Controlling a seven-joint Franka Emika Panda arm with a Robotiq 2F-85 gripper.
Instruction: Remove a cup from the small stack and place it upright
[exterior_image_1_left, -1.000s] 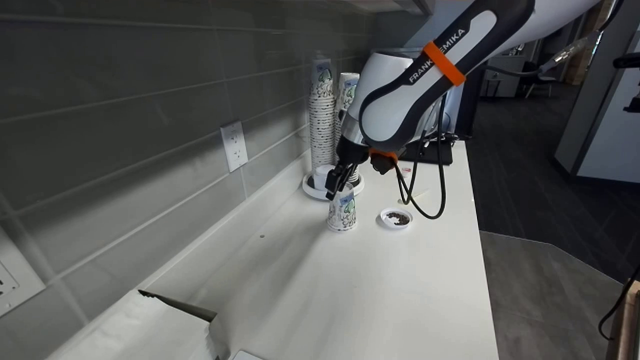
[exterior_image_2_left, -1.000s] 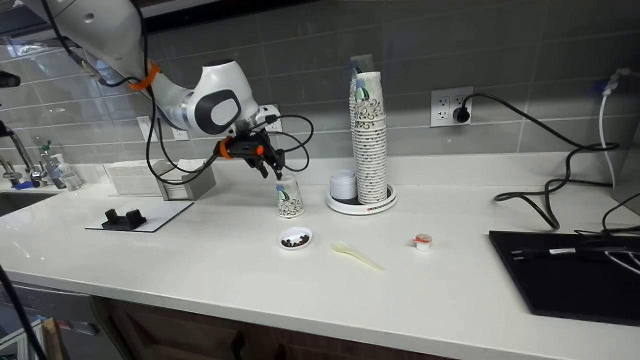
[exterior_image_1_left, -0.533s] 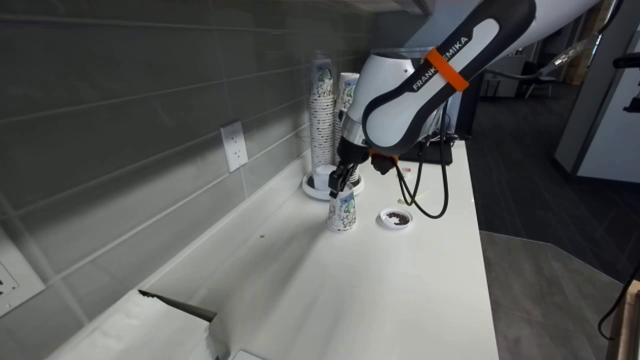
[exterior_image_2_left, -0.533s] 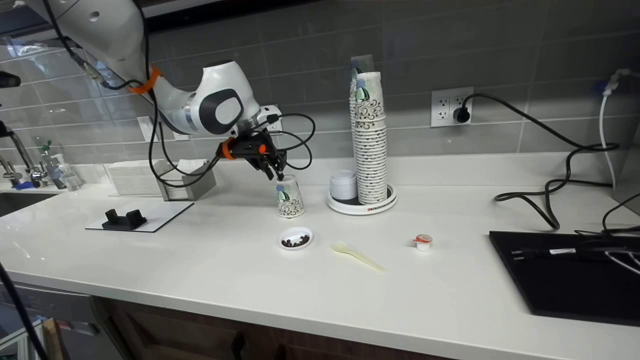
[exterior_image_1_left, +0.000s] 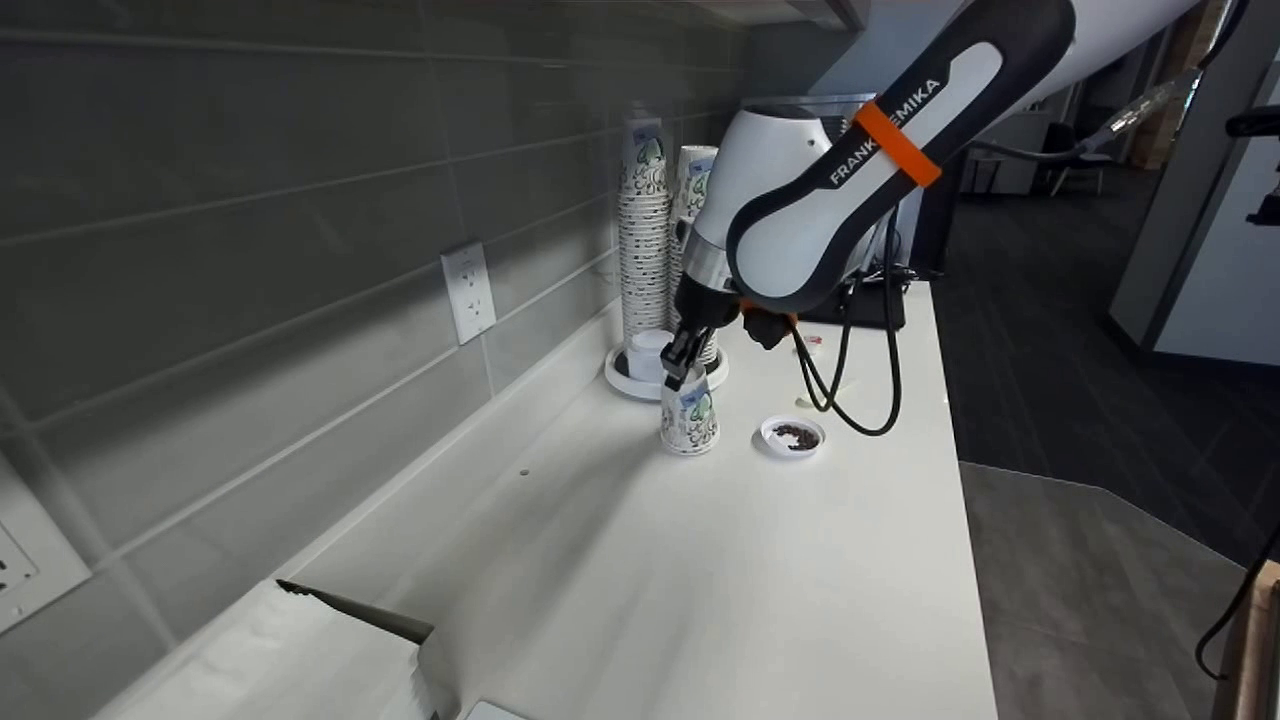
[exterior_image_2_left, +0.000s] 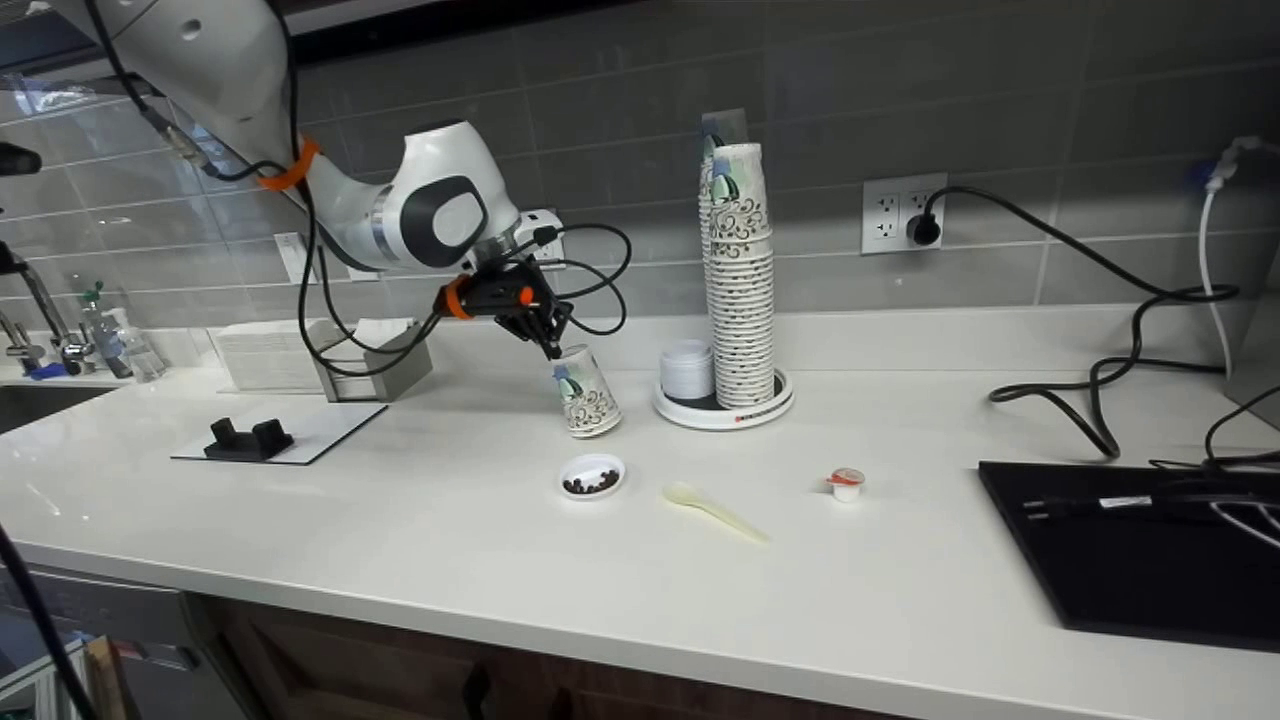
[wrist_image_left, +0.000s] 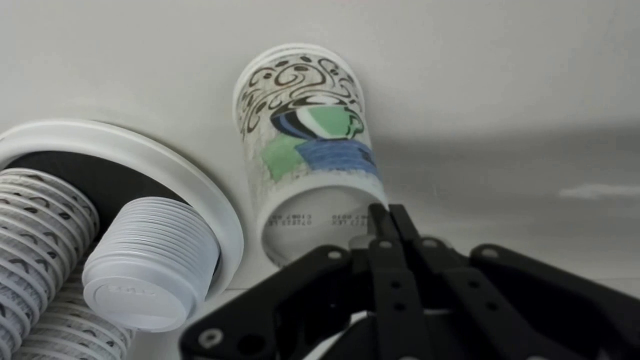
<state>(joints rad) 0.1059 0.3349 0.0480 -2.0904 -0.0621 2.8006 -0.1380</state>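
Observation:
Bottom-up on the white counter, the small stack of printed paper cups (exterior_image_2_left: 585, 395) leans over, its top toward my gripper (exterior_image_2_left: 553, 352). A doubled rim shows at its lower end in the wrist view. The uppermost cup (wrist_image_left: 315, 145) has its recessed base facing the wrist camera. My gripper (wrist_image_left: 388, 206) is shut on the edge of that base, one finger inside the recess and one against the outer wall. In an exterior view the gripper (exterior_image_1_left: 675, 380) hides part of the stack's top. Whether the tilted rim fully rests on the counter I cannot tell.
Two tall columns of cups (exterior_image_2_left: 742, 290) and a pile of white lids (wrist_image_left: 150, 250) stand on a round tray (wrist_image_left: 150, 155) beside the stack. A dish with dark bits (exterior_image_2_left: 592, 466), a spoon (exterior_image_2_left: 715, 510) and a creamer pod (exterior_image_2_left: 846, 485) lie nearby. The tiled wall runs behind.
The jaws have come together on the cup's base edge after a small sideways move. The small stack stood straight before; now it tilts, its rim end shifted slightly toward the tray.

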